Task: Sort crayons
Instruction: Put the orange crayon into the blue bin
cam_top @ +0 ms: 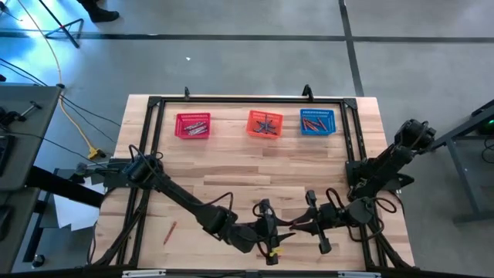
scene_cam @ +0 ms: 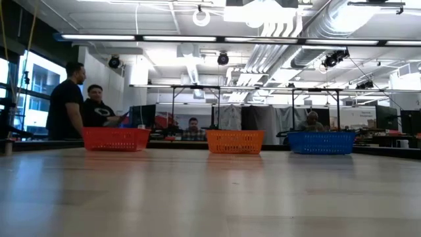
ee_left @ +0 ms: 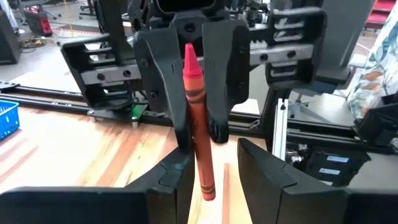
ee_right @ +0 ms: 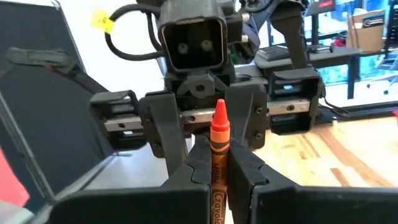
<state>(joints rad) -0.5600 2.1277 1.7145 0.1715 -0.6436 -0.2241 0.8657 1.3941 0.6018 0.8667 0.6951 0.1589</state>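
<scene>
High view: on the pale wooden plank table (cam_top: 247, 166), three small mesh baskets sit in a row in the upper middle of the frame: a red basket (cam_top: 193, 125), an orange basket (cam_top: 264, 123) and a blue basket (cam_top: 317, 122), each holding a few thin crayons. A single loose red-orange crayon (cam_top: 169, 231) lies on the wood at lower left, well apart from everything. At the bottom centre the left tool (cam_top: 270, 235) and the right tool (cam_top: 297, 225) meet tip to tip.

Low view: the three baskets stand along the far edge of the table, red at left, orange in the middle, blue at right. People (scene_cam: 80, 102) show in the room behind them.

Left wrist view: a slim red-orange wax crayon (ee_left: 198, 124) with a pointed tip and a dark-banded paper wrapper stands upright in the centre of the frame. The left tool's fingers (ee_left: 171, 186) sit apart on either side of its lower end, while the opposite tool's jaws hold it.

Right wrist view: the same crayon (ee_right: 218, 158), tip up, printed wrapper visible, is clamped between the right tool's fingers (ee_right: 244, 171) at lower centre.
</scene>
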